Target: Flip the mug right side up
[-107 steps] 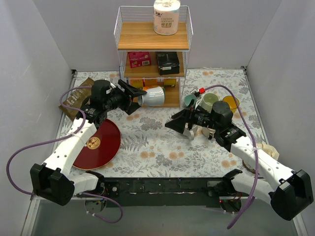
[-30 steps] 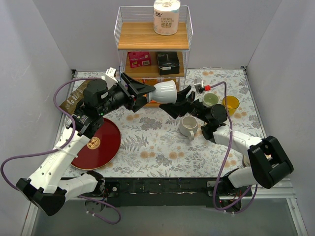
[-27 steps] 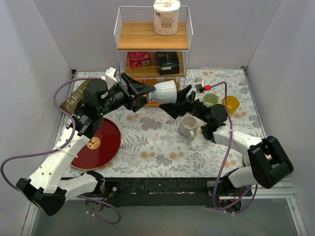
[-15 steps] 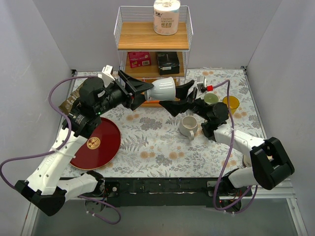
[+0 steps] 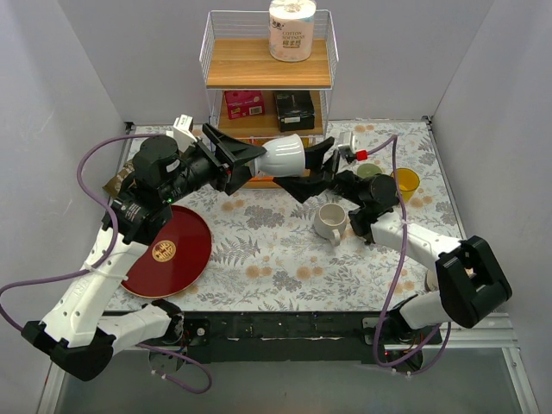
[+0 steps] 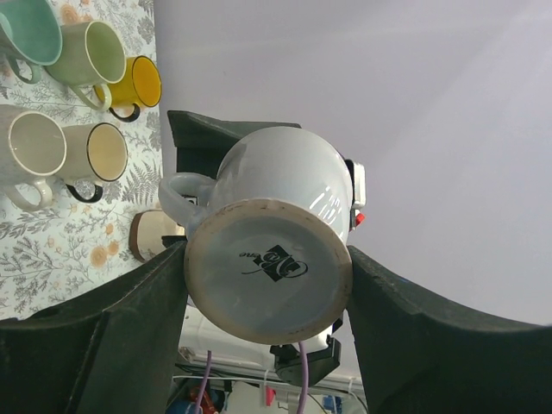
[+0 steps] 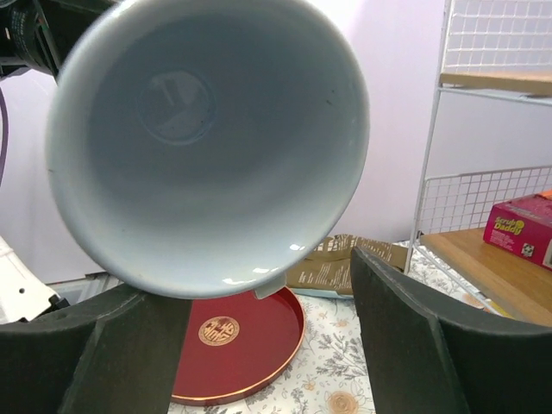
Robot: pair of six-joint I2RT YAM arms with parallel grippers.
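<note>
A pale blue-white mug [image 5: 283, 156] hangs in the air in front of the shelf rack, lying on its side. Its base faces my left wrist camera [image 6: 267, 272] and its handle [image 6: 177, 194] points left there. My left gripper [image 5: 252, 159] is shut on the mug's base end, a finger on each side [image 6: 129, 319]. The mug's open mouth [image 7: 207, 129] faces my right gripper [image 5: 310, 171]. That gripper is open, its jaws wide apart on either side of the rim, one finger [image 7: 414, 336] standing apart from it.
A cream mug [image 5: 329, 221] stands on the flowered cloth below the grippers, with green [image 5: 369, 172] and yellow [image 5: 403, 182] mugs behind. A red plate [image 5: 168, 252] lies left, a brown packet [image 5: 129, 172] beyond it. The wire shelf rack [image 5: 267, 95] stands at the back.
My left gripper has lifted the mug up and a little right from beside the shelf. My right gripper has risen from over the cream mug to the held mug's mouth.
</note>
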